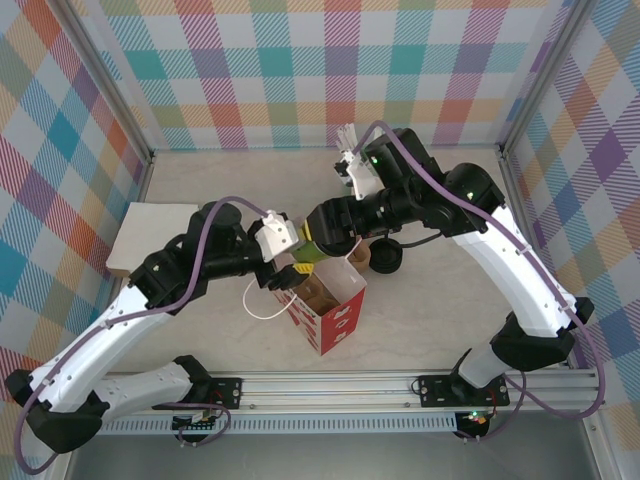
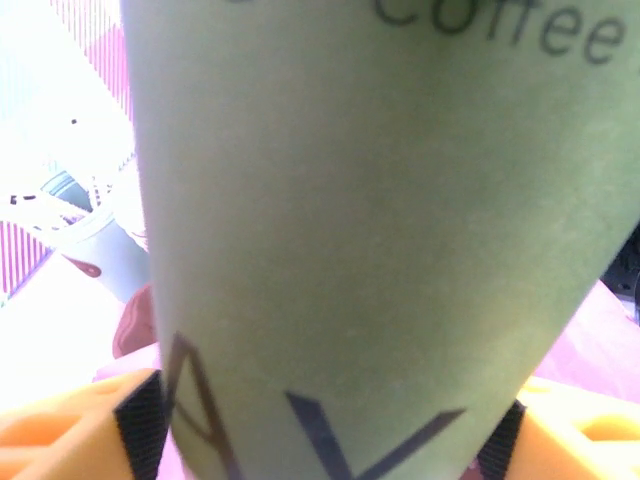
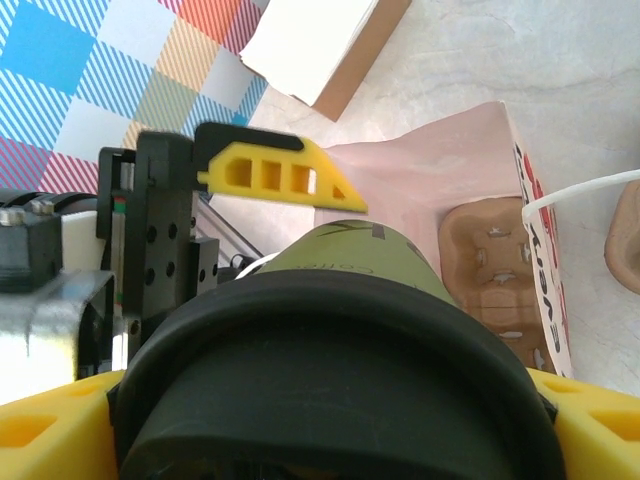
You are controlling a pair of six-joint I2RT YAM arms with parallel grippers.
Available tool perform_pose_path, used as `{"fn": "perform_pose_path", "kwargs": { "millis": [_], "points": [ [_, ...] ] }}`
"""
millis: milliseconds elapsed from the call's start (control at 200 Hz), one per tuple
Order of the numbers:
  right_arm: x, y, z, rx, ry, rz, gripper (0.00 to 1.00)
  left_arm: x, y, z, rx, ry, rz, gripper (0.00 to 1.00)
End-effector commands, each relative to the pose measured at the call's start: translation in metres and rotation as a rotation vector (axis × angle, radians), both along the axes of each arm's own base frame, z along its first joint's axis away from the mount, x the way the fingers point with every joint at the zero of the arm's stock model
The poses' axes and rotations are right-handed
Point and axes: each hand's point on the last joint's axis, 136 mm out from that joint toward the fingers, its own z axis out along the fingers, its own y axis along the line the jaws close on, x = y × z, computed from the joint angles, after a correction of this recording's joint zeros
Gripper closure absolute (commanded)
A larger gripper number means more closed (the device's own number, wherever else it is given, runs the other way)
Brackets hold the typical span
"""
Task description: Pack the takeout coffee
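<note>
Left wrist: takeout coffee [image 2: 380, 250] between left fingers [image 2: 60, 440]; right fingers [image 3: 50, 430] flank lid [image 3: 330, 400]

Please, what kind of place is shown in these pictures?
Probably a robot test cell, not a real café: checked walls on a metal frame, two arms bolted to a rail at the table edge, and a green coffee cup beside a paper bag.

One lidded green cup [image 3: 345, 262], one paper bag [image 1: 335, 322], two cup trays [image 3: 490, 270], one white box [image 1: 150, 235].
</note>
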Motion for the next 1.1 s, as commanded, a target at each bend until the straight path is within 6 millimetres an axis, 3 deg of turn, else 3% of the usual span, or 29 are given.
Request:
{"fn": "perform_pose_path", "kwargs": {
  "millis": [0,195,515,845,1095],
  "points": [
    [-0.008,-0.002,-0.002,-0.013,0.009,0.03,0.14,-0.01,0.013,0.009,-0.022,-0.018,0.03,0.16],
    [-0.013,-0.003,-0.01,-0.049,0.016,0.061,0.15,-0.012,0.041,0.009,-0.059,0.055,0.177,0.08],
    [-0.019,0.0,-0.032,-0.153,-0.016,0.102,0.15,0.023,0.086,-0.018,-0.136,0.454,0.545,0.07],
    [-0.025,0.008,-0.039,-0.18,-0.03,0.146,0.16,0.053,0.085,-0.051,-0.158,0.636,0.614,0.07],
    [-0.016,0.006,-0.066,-0.301,-0.027,0.136,0.16,0.063,0.082,-0.073,-0.108,0.668,0.617,0.15]
  ]
}}
